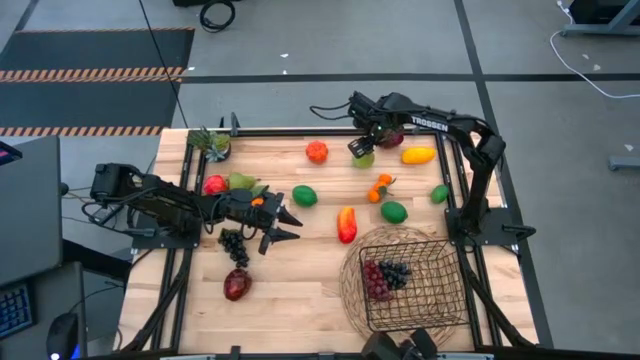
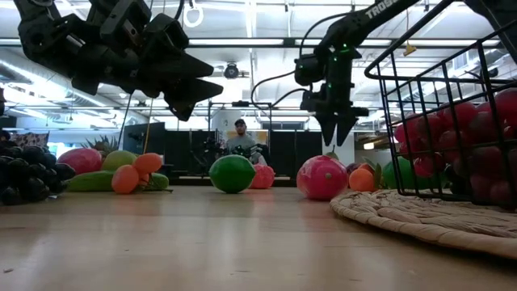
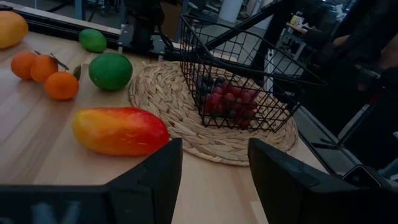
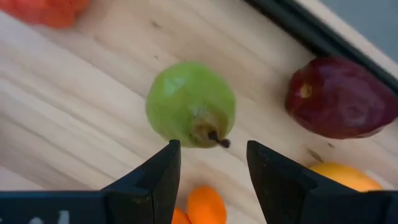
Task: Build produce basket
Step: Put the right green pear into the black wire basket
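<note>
Left tool (image 1: pixel 285 225) open, raised, right tool (image 1: pixel 362 150) open, raised

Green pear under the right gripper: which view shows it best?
Right wrist view: the pear is near the middle of the frame, stem visible, just beyond the open right gripper. High view shows it small; low and left wrist views don't show it.

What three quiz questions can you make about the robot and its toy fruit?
1. True or false: the basket already holds grapes.
2. Which fruit is under the right gripper? A) green pear B) banana C) strawberry
3. The basket sits on a round woven ____.

Key: 1 true. 2 A; the open fingers hover above it. 3 mat. Bonus: the left gripper is open and empty above the table.
</note>
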Robot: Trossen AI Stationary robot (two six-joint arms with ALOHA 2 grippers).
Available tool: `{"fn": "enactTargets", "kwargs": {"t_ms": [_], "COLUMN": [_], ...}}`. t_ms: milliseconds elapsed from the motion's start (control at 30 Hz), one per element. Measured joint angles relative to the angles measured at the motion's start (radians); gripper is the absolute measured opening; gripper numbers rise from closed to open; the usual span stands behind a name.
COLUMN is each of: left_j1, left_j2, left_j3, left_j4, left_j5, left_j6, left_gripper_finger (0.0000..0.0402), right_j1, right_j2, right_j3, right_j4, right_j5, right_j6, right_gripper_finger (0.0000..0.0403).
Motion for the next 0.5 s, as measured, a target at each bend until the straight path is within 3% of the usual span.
{"fn": "enactTargets", "kwargs": {"t_ms": [500], "left_j1": [0.0], "left_j2": [0.0], "left_j3": [0.0], "left_j4": [-0.013], "left_j5": [-0.014], "left_j6": [0.0], "left_gripper_finger": [0.019], "right_j1": [-0.003], "right_j2": [0.0], "right_j3": [-0.019], "right_j4": [0.068], "right_j5": [0.007], "right_j6": [-0.023], "right_gripper_finger": [0.0171]}}
